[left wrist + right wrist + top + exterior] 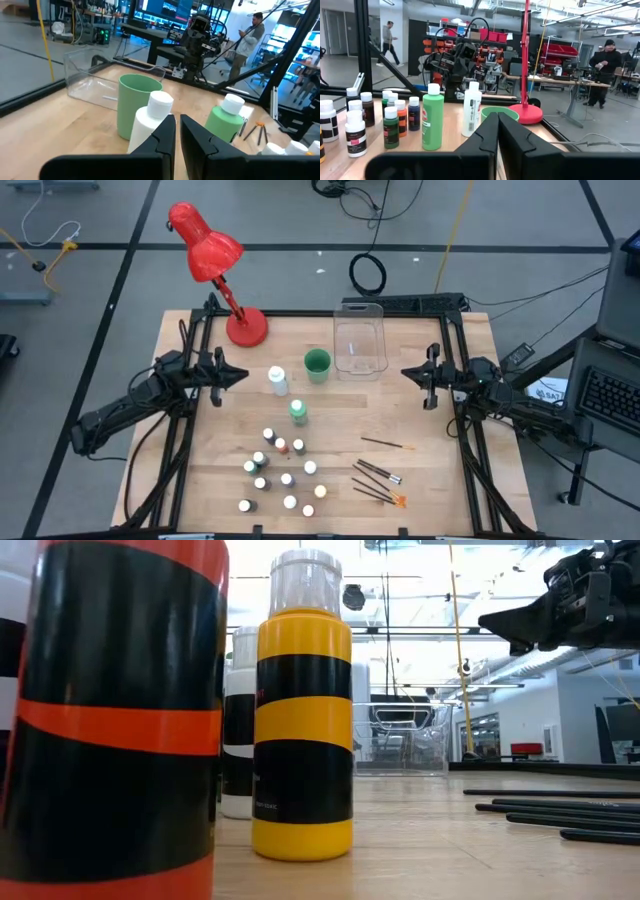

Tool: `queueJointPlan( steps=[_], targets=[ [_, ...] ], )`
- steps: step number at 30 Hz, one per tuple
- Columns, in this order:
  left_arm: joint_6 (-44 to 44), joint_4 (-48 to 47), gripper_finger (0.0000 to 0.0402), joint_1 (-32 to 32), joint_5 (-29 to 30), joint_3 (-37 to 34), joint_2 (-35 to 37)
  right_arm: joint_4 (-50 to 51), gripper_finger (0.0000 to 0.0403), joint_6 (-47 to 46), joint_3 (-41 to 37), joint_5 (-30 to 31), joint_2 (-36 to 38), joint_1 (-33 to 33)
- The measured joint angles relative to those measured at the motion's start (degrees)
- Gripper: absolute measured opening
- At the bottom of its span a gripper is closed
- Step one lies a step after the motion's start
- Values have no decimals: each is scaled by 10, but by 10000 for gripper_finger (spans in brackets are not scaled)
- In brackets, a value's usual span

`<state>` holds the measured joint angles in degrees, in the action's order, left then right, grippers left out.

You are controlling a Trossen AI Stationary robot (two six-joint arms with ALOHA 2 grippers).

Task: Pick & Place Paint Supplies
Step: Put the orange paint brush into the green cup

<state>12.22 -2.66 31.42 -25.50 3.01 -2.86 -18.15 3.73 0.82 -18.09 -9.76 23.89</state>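
The paint supplies stand loose on the wooden table. A tall white bottle point(277, 380) and a tall green bottle point(298, 412) stand upright at mid-table. Several tiny white-capped bottles point(280, 475) cluster nearer the front edge, and the low view shows a yellow-banded one point(302, 710) close up. Several thin dark brushes point(378, 477) lie flat at the front right. My left gripper point(243, 374) hovers shut at the table's left, pointing level at the white bottle point(150, 122). My right gripper point(404, 372) hovers shut at the right, facing the bottles point(432, 117).
A green cup point(317, 363) and a clear plastic bin point(360, 345) stand at the far middle, and a red desk lamp point(245, 327) at the far left. A black frame point(455, 380) runs along the table's sides. People stand in the room beyond.
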Motion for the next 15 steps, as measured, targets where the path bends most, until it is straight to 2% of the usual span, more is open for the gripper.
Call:
queueJointPlan(
  steps=[4,10,15],
  targets=[
    [15,-1,26,0,0,0,-18,-3,4,0,0,0,0,0],
    [-20,-1,26,0,0,0,-54,-4,4,0,0,0,0,0],
    [-30,-1,26,0,30,0,-71,-11,4,0,0,0,0,0]
  ],
)
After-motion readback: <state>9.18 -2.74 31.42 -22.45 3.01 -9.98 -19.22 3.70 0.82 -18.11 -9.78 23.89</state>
